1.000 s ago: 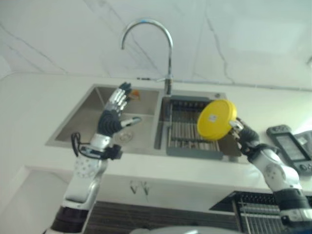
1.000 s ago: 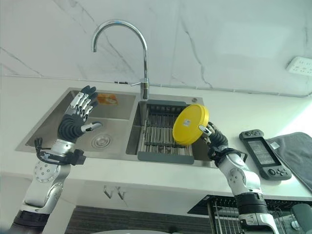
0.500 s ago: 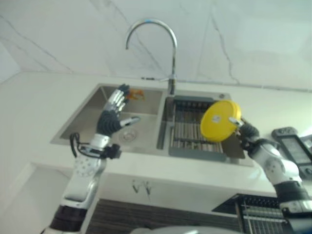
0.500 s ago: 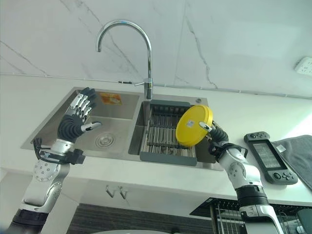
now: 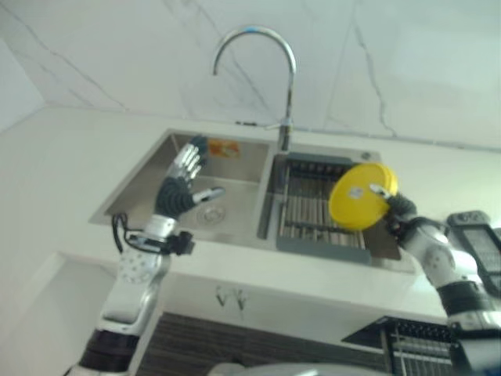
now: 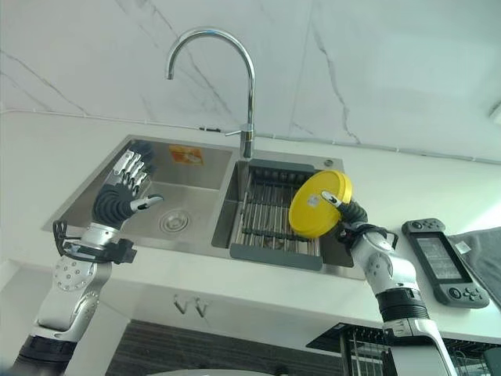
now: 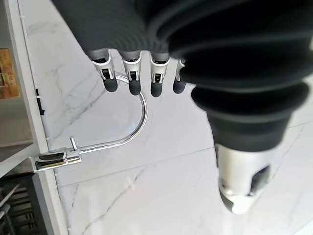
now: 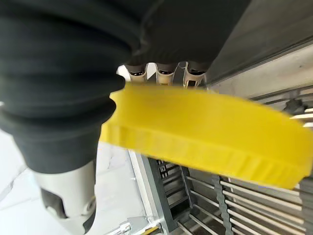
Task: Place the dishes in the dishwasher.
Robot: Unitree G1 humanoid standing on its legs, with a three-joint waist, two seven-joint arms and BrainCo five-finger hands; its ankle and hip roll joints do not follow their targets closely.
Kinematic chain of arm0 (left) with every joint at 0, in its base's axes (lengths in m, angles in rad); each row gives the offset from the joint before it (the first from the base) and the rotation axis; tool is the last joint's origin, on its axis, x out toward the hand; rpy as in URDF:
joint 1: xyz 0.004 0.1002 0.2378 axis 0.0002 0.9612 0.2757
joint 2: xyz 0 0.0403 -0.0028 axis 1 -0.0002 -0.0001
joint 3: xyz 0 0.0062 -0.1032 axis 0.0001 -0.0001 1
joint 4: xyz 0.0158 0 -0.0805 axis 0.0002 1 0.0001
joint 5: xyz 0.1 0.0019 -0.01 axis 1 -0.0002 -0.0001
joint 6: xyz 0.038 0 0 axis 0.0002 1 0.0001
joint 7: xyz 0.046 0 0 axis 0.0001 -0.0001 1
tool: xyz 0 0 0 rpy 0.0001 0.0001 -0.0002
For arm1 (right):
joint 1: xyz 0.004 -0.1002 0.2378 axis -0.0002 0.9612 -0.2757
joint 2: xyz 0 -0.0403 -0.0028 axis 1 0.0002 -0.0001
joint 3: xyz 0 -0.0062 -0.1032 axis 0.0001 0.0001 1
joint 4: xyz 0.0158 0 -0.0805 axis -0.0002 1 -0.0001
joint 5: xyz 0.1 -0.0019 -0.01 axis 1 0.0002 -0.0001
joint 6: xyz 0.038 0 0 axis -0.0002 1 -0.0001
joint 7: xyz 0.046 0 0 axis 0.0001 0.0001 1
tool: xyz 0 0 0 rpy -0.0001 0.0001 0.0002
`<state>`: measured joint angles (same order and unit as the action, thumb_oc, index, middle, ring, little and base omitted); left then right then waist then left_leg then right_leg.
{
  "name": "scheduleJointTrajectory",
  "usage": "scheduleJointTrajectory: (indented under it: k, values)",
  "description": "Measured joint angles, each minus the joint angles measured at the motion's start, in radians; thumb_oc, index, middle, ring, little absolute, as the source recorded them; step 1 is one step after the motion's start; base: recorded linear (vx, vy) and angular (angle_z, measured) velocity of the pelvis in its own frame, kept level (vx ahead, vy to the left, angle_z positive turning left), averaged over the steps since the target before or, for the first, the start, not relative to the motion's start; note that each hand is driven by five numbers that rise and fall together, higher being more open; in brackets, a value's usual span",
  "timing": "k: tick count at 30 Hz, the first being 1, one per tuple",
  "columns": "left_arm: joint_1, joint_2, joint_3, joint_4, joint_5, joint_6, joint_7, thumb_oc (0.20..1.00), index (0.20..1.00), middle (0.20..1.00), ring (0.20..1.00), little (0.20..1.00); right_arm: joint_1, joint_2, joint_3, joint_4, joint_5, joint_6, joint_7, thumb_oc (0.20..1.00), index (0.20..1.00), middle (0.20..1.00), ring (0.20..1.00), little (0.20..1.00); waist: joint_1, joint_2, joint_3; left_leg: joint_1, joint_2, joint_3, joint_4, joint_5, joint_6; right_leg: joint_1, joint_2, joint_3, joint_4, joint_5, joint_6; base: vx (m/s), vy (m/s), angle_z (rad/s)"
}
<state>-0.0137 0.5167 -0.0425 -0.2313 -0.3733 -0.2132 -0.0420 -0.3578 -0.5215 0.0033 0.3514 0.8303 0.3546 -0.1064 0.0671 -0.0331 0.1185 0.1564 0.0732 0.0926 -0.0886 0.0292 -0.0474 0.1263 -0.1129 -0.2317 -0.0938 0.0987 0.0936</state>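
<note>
The dishwasher rack [image 6: 368, 345] sits nearest, low down under the front edge of the white worktop [image 6: 258, 290], below the right arm. The plate has to go down there, so it could bump the worktop edge on the way if the arm drops too soon. That is my guess, not something that shows.

A bit farther in, the right hand [image 6: 350, 213] holds the yellow plate [image 6: 319, 204] up in the air over the right side of the sink [image 6: 94, 207]. The plate stands almost on its edge, with its flat face turned toward the left. The thumb presses on that face and the fingers [image 8: 157, 73] lie across the other side, so the hand pinches the plate near its rim. The grip is only at one edge, so the plate could slip or swing if the wrist turns fast. If it fell, it would likely land on the grey drying rack [image 6: 270, 219] right under it and make a big bang.

To the right of that hand, a dark game controller [image 6: 442, 262] lies on the worktop. The elbow could knock it if the arm swings wide.

The left hand [image 6: 125, 184] is raised over the left sink bowl, well apart from the plate. Its fingers [image 7: 132, 81] are straight and a little spread, and it holds nothing.

Farthest back, the curved silver tap [image 6: 235, 86] stands behind the sink, in front of the white marble wall [image 6: 391, 70].
</note>
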Motion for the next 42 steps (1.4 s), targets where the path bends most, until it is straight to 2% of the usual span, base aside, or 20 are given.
scheduleJointTrajectory:
  k: [10, 11, 12, 13, 16, 21, 28, 32, 37, 42]
  values:
    - [-0.004, 0.007, -0.007, 0.000, -0.001, 0.016, -0.001, 1.000, 1.000, 1.000, 1.000, 1.000, -0.039, -0.020, 0.027, 0.083, 0.016, 0.004, 0.010, 1.000, 1.000, 1.000, 1.000, 1.000, 0.013, -0.003, 0.008, 0.002, 0.001, -0.002, 0.000, 0.000, 0.000, 0.006, 0.000, -0.004, 0.000, -0.003, 0.001, 0.01, 0.000, 0.01]
    - [-0.004, 0.008, -0.007, 0.000, -0.001, 0.016, -0.001, 1.000, 1.000, 1.000, 1.000, 1.000, -0.039, -0.030, 0.028, 0.084, 0.016, 0.007, 0.016, 0.859, 0.859, 0.859, 0.859, 0.859, 0.015, -0.003, 0.009, 0.002, 0.001, -0.003, 0.000, 0.000, 0.000, 0.006, 0.000, -0.004, 0.000, -0.003, 0.001, 0.00, 0.000, 0.00]
    - [-0.004, 0.008, -0.007, 0.000, -0.002, 0.016, -0.001, 1.000, 1.000, 1.000, 1.000, 1.000, -0.040, -0.041, 0.029, 0.089, 0.016, 0.009, 0.028, 0.426, 0.426, 0.426, 0.426, 0.426, 0.018, -0.004, 0.009, 0.002, 0.000, -0.003, 0.000, 0.000, 0.000, 0.006, 0.000, -0.004, 0.000, -0.003, 0.001, 0.00, 0.000, 0.00]
    - [-0.004, 0.014, -0.007, 0.000, -0.004, 0.016, -0.003, 1.000, 1.000, 1.000, 1.000, 1.000, -0.052, -0.046, 0.029, 0.111, 0.016, 0.009, 0.042, 0.200, 0.200, 0.200, 0.200, 0.200, 0.019, -0.005, 0.010, 0.003, 0.000, -0.003, 0.000, 0.000, 0.000, 0.007, 0.000, -0.004, 0.000, -0.003, 0.001, 0.00, 0.000, 0.00]
    - [-0.016, 0.020, -0.009, 0.002, -0.006, 0.018, -0.009, 1.000, 1.000, 1.000, 1.000, 1.000, -0.095, -0.061, 0.030, 0.182, 0.016, 0.009, 0.058, 0.200, 0.200, 0.200, 0.200, 0.200, 0.022, -0.012, 0.014, 0.003, 0.000, -0.004, 0.000, 0.000, 0.000, 0.008, 0.000, -0.005, 0.000, -0.003, 0.001, 0.00, 0.001, 0.01]
    - [-0.069, 0.033, -0.078, 0.009, -0.021, 0.022, -0.013, 1.000, 1.000, 1.000, 1.000, 1.000, -0.157, -0.073, 0.095, 0.274, 0.016, 0.047, 0.051, 0.200, 0.200, 0.200, 0.200, 0.200, 0.033, -0.014, 0.016, 0.004, -0.002, -0.004, 0.000, 0.000, -0.001, 0.009, 0.000, -0.008, 0.000, -0.003, 0.001, 0.00, 0.000, 0.00]
    - [-0.070, 0.033, -0.078, 0.009, -0.022, 0.035, -0.001, 1.000, 1.000, 1.000, 1.000, 1.000, -0.157, -0.067, 0.098, 0.274, 0.053, 0.048, 0.003, 0.200, 0.200, 0.200, 0.200, 0.200, 0.033, -0.008, 0.020, 0.006, -0.003, -0.004, 0.000, 0.001, 0.000, 0.010, 0.000, -0.007, 0.000, -0.003, 0.001, 0.00, 0.000, 0.00]
    - [-0.070, 0.033, -0.078, 0.010, -0.022, 0.035, 0.000, 1.000, 1.000, 1.000, 1.000, 1.000, -0.146, -0.044, 0.091, 0.274, 0.123, 0.012, -0.052, 0.200, 0.200, 0.200, 0.200, 0.200, 0.032, 0.001, 0.025, 0.010, -0.001, -0.004, 0.000, 0.001, -0.001, 0.015, 0.000, -0.007, 0.000, -0.003, 0.001, 0.00, 0.000, 0.00]
    - [-0.071, 0.033, -0.078, 0.009, -0.041, 0.035, 0.000, 1.000, 1.000, 1.000, 1.000, 1.000, -0.134, -0.033, 0.083, 0.271, 0.187, -0.008, -0.063, 0.200, 0.200, 0.200, 0.200, 0.200, 0.028, 0.007, 0.029, 0.014, 0.001, -0.003, 0.000, 0.001, -0.001, 0.018, 0.001, -0.005, 0.000, -0.003, 0.001, -0.03, -0.050, -0.01]
    - [-0.068, 0.034, -0.073, 0.008, -0.041, 0.035, -0.002, 1.000, 1.000, 1.000, 1.000, 1.000, -0.010, -0.032, 0.034, 0.077, 0.213, -0.042, -0.053, 0.200, 0.200, 0.200, 0.200, 0.200, 0.018, 0.007, 0.029, 0.014, 0.007, -0.001, 0.000, 0.001, -0.002, 0.019, 0.007, -0.005, 0.000, -0.007, -0.002, 0.00, -0.116, 0.00]
